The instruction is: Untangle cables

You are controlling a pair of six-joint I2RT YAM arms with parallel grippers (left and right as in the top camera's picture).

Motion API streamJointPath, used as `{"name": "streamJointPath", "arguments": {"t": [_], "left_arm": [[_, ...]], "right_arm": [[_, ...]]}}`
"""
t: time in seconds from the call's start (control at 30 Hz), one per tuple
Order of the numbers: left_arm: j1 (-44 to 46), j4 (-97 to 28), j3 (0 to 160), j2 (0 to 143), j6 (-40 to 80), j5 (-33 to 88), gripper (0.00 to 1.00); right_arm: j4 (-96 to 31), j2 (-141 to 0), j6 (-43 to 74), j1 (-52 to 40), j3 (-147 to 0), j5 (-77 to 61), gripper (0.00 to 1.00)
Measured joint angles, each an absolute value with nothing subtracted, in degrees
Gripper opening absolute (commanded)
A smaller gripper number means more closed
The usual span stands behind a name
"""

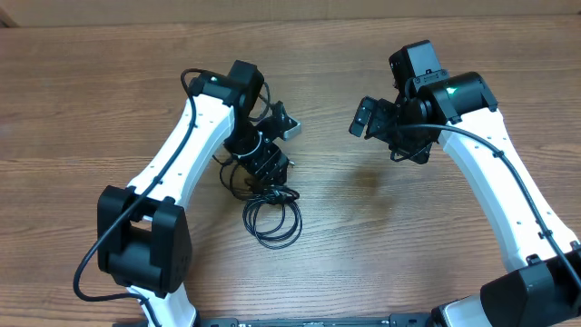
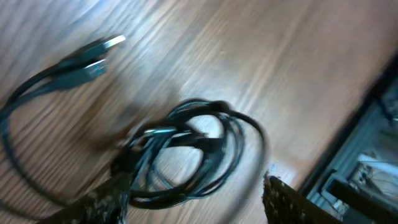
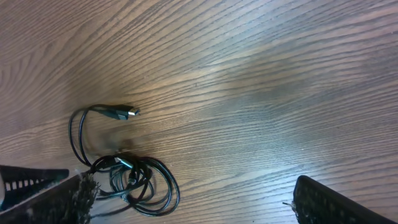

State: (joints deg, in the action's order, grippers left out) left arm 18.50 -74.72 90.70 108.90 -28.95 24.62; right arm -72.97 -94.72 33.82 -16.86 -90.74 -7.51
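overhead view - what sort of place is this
Probably a robotics lab bench: a wood-grain table, a left arm and right arm based at its near edge, and a tangled black cable.

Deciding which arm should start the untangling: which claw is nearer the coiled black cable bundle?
Left. The left claw hangs open directly over the cable bundle, at its far edge. The right claw, also open, sits well off to the bundle's right and farther back.

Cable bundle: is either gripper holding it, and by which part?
Nothing is held. The left gripper is open, its fingers well above the coiled cable bundle. The right gripper is open, away from it.
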Motion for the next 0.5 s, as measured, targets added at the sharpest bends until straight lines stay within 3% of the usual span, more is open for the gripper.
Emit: {"name": "streamJointPath", "arguments": {"t": [0.1,0.2,0.27,0.33,0.5], "left_arm": [[17.9,-75.1,90.7,108.9,-32.8,29.2,0.73],[17.5,-76.7,90.7,108.9,-35.9,30.6,0.67],[17.5,-77.5,90.7,108.9,-37.8,30.7,0.75],[17.5,-77.6,90.7,108.9,-39.2,30.2,0.75],[17.5,-77.5,90.4,108.9,-40.0,28.2,0.68]], "right_arm": [[-72.6,-94.7,33.8,-16.9,-90.3,-7.5,1.0],[-72.1,-94.7,33.8,-16.9,-88.4,-7.5,1.0],[-71.5,-94.7,33.8,-16.9,-87.4,-7.5,1.0],[-71.4,-94.7,33.8,-16.9,-86.3,-7.5,1.0],[-71.2,-94.7,33.8,-16.9,-85.7,-7.5,1.0]]}}
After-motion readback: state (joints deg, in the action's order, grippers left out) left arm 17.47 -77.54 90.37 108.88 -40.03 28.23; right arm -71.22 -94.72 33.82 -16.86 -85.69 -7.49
